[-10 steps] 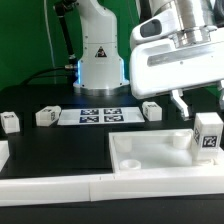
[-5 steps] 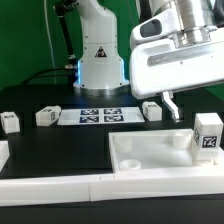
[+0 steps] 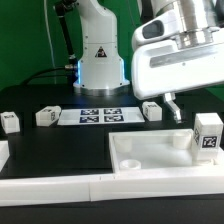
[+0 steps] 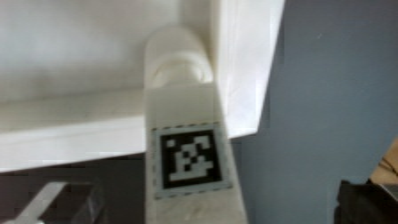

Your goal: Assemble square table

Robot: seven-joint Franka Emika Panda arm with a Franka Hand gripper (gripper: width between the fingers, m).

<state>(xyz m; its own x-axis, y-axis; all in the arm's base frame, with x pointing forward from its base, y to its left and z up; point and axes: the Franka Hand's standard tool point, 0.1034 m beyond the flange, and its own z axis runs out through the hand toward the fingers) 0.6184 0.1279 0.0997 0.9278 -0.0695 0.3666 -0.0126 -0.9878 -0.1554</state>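
While the top lies just where it lay a second ago, low on the exterior view's right of the black table, my gripper has changed. The one finger that shows in the exterior view has swung toward that view's left, away from the leg. My jaws were narrower then; now they stand wide and hold nothing. The leg stands upright at the top's near corner on the exterior view's right, its tag facing the camera, in the same spot as before. In the wrist view it runs between my fingers with a gap on either side, touching neither. A loose leg at the exterior view's left edge has not shifted. Neither has a second loose leg just beside the marker board, nor a third loose leg past the board's other end.

The top is cut off at the exterior view's right edge, so I cannot see its whole rim. The bars along the front run out of frame. My second finger is out of frame past the exterior view's right edge. In the wrist view both fingertips are barely in frame, dim and blurred. Whether the leg's foot is seated in the top I cannot tell.
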